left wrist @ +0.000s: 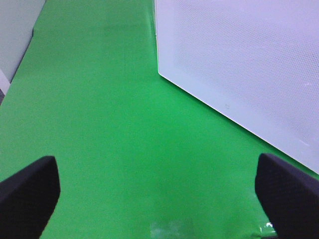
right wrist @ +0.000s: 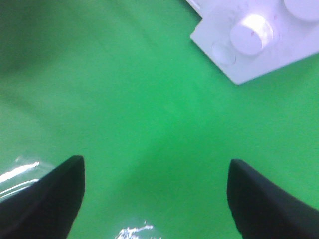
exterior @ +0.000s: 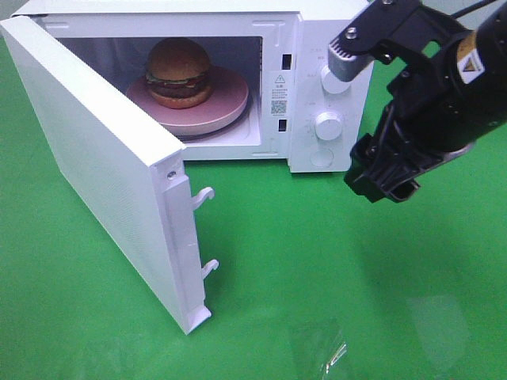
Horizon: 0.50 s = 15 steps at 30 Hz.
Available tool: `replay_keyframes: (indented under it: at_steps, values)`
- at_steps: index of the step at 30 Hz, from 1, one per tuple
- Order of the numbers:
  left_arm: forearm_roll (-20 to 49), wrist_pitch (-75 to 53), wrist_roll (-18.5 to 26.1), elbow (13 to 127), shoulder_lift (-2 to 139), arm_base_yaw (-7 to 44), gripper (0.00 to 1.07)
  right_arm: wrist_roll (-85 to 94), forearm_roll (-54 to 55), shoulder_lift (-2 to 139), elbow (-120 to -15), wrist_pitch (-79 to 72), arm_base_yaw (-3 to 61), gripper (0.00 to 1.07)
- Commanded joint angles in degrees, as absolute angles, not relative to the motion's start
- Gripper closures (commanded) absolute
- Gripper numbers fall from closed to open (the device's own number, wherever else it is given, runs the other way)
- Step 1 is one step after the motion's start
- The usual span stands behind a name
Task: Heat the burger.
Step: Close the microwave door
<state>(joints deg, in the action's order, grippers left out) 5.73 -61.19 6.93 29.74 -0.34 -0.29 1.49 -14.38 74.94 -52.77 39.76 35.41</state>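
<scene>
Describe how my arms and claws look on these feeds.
The right arm: black, blocky housing, silver-grey ribbed joint piece, yellow-orange label, dark cable above. The left claw and right claw show matte black, rounded fingers. The left arm itself is out of view.

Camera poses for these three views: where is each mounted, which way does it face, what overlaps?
Exterior high: above, facing down at open microwave, burger on pink plate inside; right tool shows.
Left wrist: on left arm, faces across green cloth to door, outer face; left tool tips show.
Right wrist: on right arm, faces down at cloth, lower knob; tool tips show.
Shared: door, exterior and left wrist; lower knob, exterior and right wrist.
</scene>
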Motion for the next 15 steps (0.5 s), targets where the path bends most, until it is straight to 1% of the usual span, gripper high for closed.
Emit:
replay_keyframes:
  at_steps: [1,2,5,10,15]
  values:
    - [5.9,-61.36,6.88,29.62,-1.26,0.11,0.07,-2.75,-14.32,71.39,-52.37,49.56,35.29,0.31]
    - [5.9,-61.36,6.88,29.62,-1.26,0.11,0.07,-2.75,-14.32,71.39,-52.37,49.56,35.29,0.31]
    - [5.9,-61.36,6.88,29.62,-1.26,0.11,0.07,-2.92,-13.58,68.98,-52.37,56.95,35.29,0.31]
    - [5.9,-61.36,6.88,29.62,-1.26,0.11,0.07,-2.92,-12.38,66.75,-52.37,60.62,35.29,0.31]
    - [5.9,-61.36,6.88,29.62,-1.26,0.11,0.07,-2.69,-9.97,60.62,-52.37,63.31,35.29,0.31]
